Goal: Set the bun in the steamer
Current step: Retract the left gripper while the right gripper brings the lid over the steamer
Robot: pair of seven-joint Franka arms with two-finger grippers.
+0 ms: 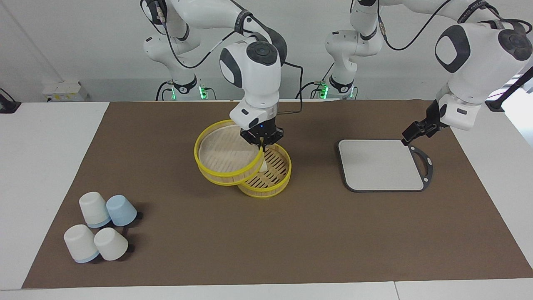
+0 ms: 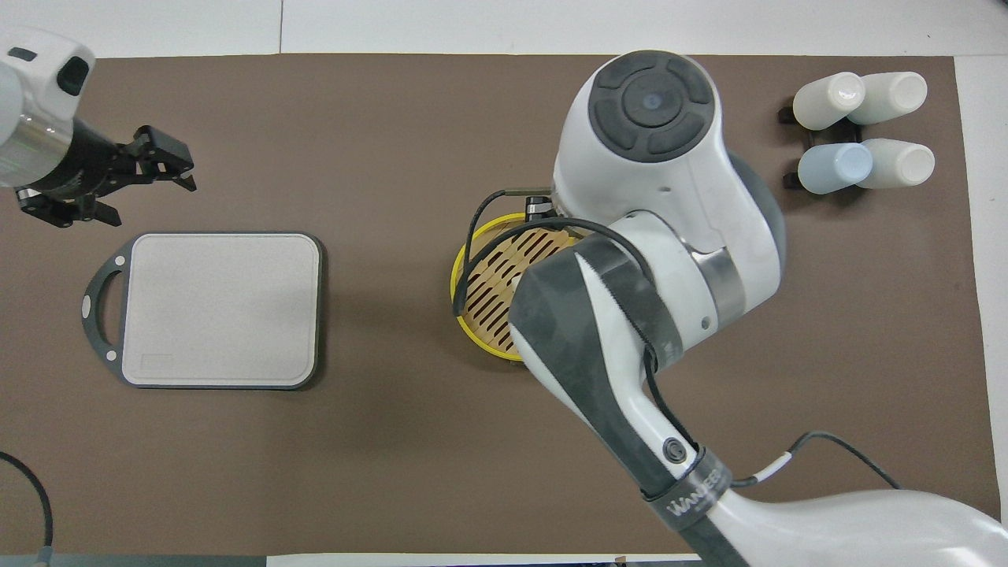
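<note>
Holding the round yellow-rimmed slatted lid by its edge, the right gripper has its fingers pinched tight on the rim; the lid is lifted and tilted, with its lower edge leaning on the round shallow yellow-rimmed steamer basket with the tan slatted floor; the basket sits in the middle of the brown table mat; in the overhead view the right arm covers most of the basket, and the lid cannot be seen there; a small cream-white lump, the bun, peeks out inside the basket just under the lid's edge, and most of it is hidden; the left gripper hangs over the handle end of the grey rectangular board with the dark rim, toward the left arm's end of the table; its fingers are wide apart and hold nothing; in the overhead view this gripper is beside the board; four small cups, three white and one pale blue, lie together toward the right arm's end of the table, farther from the robots than the basket.
</note>
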